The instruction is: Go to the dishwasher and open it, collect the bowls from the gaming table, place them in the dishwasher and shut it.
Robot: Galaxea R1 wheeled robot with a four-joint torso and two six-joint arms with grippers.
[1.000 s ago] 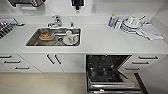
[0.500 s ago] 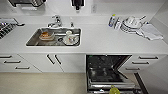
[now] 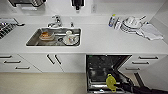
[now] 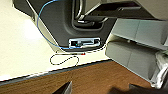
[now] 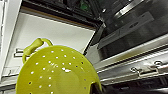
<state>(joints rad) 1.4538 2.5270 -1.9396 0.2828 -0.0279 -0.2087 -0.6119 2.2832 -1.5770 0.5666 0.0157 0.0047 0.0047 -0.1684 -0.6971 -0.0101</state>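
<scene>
White kitchen counter with sink, dishwasher open at five o'clock, dark interior hard to read, right gripper gripping yellow perforated bowl above it, fingers mostly hidden, left gripper's state unclear.

A white kitchen counter runs across the frame, a steel sink holding dishes set into it at ten o'clock. At one o'clock, stacked plates sit beside a folded cloth. Below, at five o'clock, the dishwasher stands open among white drawers, its dark racks exposed. The robot's right arm reaches in from the lower right, a yellow perforated bowl at its end over the opening.
</scene>
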